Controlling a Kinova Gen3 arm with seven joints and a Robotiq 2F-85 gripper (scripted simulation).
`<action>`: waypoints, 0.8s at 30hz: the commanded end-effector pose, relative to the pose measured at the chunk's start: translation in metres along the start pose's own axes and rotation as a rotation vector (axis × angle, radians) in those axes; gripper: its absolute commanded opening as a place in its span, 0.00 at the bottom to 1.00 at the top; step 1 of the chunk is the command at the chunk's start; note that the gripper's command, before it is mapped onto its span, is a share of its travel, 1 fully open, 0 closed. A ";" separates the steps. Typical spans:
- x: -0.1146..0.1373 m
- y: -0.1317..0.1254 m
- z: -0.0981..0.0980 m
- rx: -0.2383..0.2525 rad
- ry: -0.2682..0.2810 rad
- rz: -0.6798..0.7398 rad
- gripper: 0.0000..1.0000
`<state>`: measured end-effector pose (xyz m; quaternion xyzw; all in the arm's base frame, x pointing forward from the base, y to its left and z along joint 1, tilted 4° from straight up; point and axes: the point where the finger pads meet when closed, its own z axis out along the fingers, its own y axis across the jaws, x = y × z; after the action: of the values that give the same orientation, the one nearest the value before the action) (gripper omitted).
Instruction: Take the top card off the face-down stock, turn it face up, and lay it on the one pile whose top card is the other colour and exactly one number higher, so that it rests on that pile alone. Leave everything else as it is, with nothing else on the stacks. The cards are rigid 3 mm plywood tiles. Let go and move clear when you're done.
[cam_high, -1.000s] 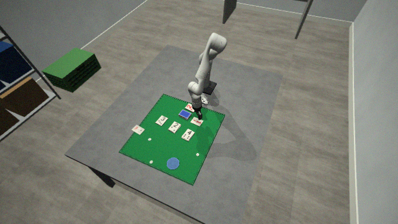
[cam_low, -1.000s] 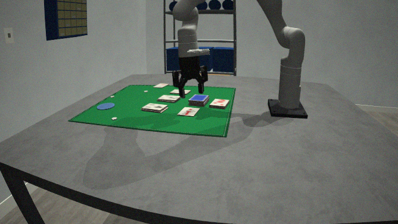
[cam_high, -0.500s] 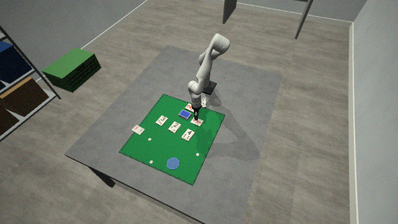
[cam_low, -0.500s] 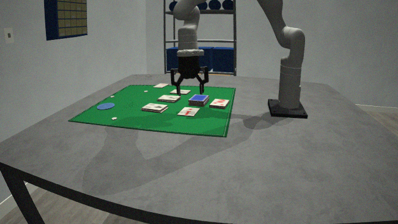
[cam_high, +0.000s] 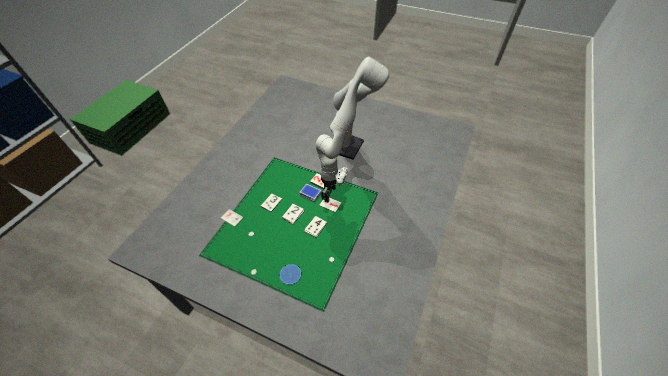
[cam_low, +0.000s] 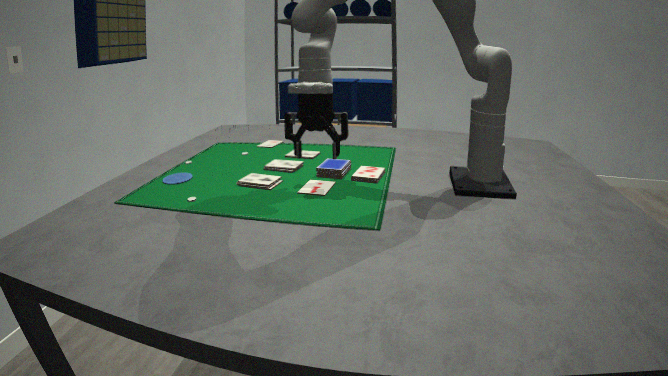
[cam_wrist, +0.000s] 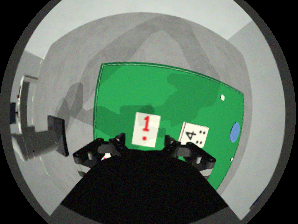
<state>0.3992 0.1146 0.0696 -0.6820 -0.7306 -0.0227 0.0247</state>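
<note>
My gripper (cam_high: 326, 198) (cam_low: 317, 154) (cam_wrist: 144, 139) is open and empty, pointing down above the cards, close to the red 1. The thin, face-up red 1 card (cam_high: 331, 205) (cam_low: 316, 188) (cam_wrist: 146, 130) lies flat on the mat. The face-down blue stock (cam_high: 310, 191) (cam_low: 334, 165) stands beside it, hidden in the wrist view. Face-up piles show a black 3 (cam_high: 271, 202) (cam_low: 303, 154), a black 2 (cam_high: 293, 213) (cam_low: 283, 165), a black 4 (cam_high: 316, 226) (cam_low: 260, 180) (cam_wrist: 194, 135) and a red 2 (cam_high: 316, 179) (cam_low: 369, 173). The arm partly hides the red 2 in the top view.
A pale card with red marks (cam_high: 232, 217) (cam_low: 270, 143) lies across the edge of the green mat (cam_high: 300, 250) (cam_low: 320, 212) (cam_wrist: 120, 90). A blue disc (cam_high: 290, 274) (cam_low: 177, 178) (cam_wrist: 235, 132) and small white discs lie on the mat. The arm's base stands behind the mat.
</note>
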 end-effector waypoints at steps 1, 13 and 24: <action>0.001 -0.003 0.000 0.004 -0.001 0.048 0.85; 0.001 -0.001 0.000 -0.004 0.000 0.110 0.85; 0.001 -0.001 0.000 -0.005 0.000 0.116 0.85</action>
<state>0.4000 0.1157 0.0705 -0.7198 -0.6933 -0.0237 0.0237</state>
